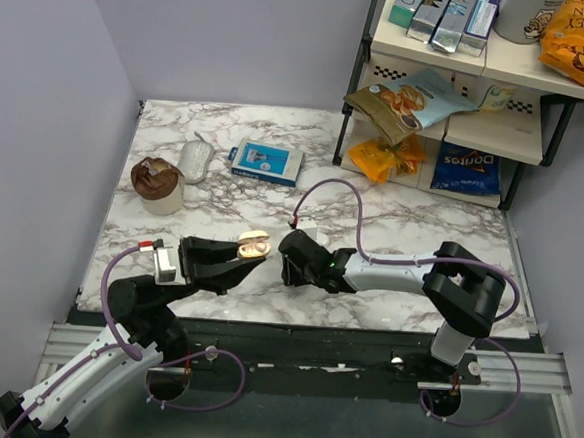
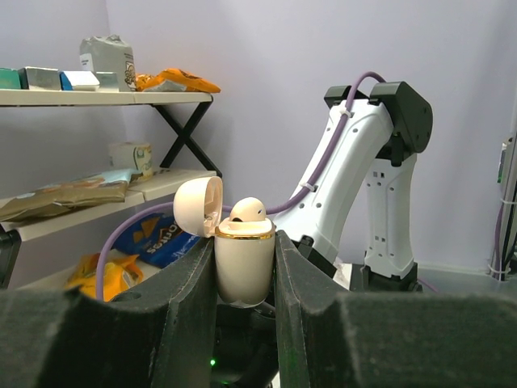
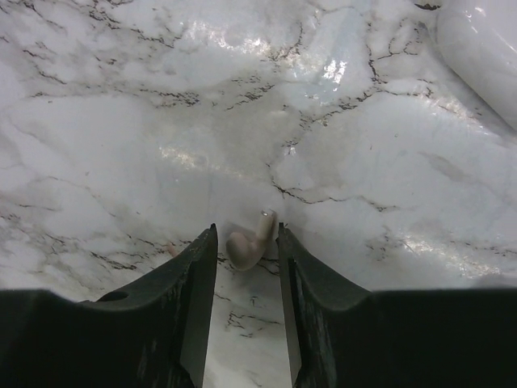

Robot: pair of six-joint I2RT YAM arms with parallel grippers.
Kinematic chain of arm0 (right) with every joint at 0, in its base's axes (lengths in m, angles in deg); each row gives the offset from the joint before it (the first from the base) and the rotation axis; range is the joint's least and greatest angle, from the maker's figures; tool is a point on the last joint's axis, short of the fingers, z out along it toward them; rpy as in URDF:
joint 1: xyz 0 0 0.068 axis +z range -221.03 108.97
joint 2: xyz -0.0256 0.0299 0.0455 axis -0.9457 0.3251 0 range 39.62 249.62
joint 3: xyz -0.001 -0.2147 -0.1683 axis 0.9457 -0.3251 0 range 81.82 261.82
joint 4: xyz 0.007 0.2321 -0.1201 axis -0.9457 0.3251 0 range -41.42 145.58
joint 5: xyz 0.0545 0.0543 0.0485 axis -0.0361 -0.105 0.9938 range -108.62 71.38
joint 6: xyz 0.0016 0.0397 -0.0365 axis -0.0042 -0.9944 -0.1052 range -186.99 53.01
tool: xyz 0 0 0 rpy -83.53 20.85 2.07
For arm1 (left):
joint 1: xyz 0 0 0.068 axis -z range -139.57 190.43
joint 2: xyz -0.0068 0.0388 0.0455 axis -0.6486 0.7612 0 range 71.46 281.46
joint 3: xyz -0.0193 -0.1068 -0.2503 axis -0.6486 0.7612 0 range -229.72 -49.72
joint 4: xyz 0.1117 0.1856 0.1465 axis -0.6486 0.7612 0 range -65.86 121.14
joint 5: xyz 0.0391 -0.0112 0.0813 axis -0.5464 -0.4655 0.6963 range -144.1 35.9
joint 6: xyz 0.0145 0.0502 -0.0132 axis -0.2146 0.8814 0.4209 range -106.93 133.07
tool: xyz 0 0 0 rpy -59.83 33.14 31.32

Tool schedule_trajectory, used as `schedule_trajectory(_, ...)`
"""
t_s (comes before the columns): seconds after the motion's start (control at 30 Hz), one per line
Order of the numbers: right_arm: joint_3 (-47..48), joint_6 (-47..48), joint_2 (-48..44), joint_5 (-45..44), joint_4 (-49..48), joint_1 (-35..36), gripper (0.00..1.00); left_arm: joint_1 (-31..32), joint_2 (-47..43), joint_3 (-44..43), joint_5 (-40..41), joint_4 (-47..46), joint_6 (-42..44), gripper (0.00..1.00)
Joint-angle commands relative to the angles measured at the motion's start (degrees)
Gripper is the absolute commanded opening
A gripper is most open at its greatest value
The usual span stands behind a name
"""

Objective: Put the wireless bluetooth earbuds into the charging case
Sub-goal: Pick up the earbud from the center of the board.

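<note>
Nearest, the left gripper (image 2: 245, 241) is clamped on the upright charging case (image 2: 242, 271). Its lid (image 2: 198, 206) is flipped open and a seated earbud (image 2: 247, 210) shows inside. Just right of it, the right gripper (image 3: 246, 227) stands partly open astride a loose earbud (image 3: 242, 249) lying on the marble table (image 3: 121, 145). Farther left sit a brown-topped cup (image 1: 157, 185), a computer mouse (image 1: 195, 159) and a blue box (image 1: 265, 162). A snack shelf (image 1: 449, 120) stands far right.

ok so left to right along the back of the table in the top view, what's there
brown-topped cup → mouse → blue box → snack shelf
</note>
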Motion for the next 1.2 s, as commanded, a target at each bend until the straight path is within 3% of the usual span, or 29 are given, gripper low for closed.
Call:
schedule_trajectory(0.0,-2.0,4.7,2.6,1.2,8.5,0.6,0.44,0.3,-0.4,0.7,0.9,-0.9,-0.6,0.0)
schedule_trajectory(0.3,-2.4,10.6,1.9,1.9,10.1,0.6,0.33,0.2,-0.5,0.2,0.4,-0.1,-0.5,0.0)
schedule_trajectory(0.47,-4.3,13.3,-3.4,-1.7,10.6,0.6,0.21,0.3,-0.5,0.0,0.3,-0.1,-0.5,0.0)
schedule_trajectory(0.6,-4.5,16.1,-9.0,-6.6,12.1,0.3,0.18,0.3,-0.1,-0.2,-0.1,-0.6,-0.4,0.0)
schedule_trajectory(0.73,-4.9,23.9,-13.6,-10.6,11.7,-2.7,0.17,0.3,0.2,-0.3,-0.4,-1.1,-0.4,0.0)
schedule_trajectory(0.8,-6.8,29.4,-15.0,-11.3,6.3,-5.2,0.15,0.4,0.4,-0.4,-0.6,-1.5,-0.6,0.0)
schedule_trajectory(0.9,-10.7,36.3,-17.6,-5.3,-2.3,-9.5,0.13,0.3,0.6,-0.3,-0.8,-2.3,-1.4,0.0)
schedule_trajectory(1.17,-8.8,40.8,-15.5,2.4,-3.5,-16.9,0.1,0.3,0.1,-0.5,-1.5,-2.9,-2.6,0.0)
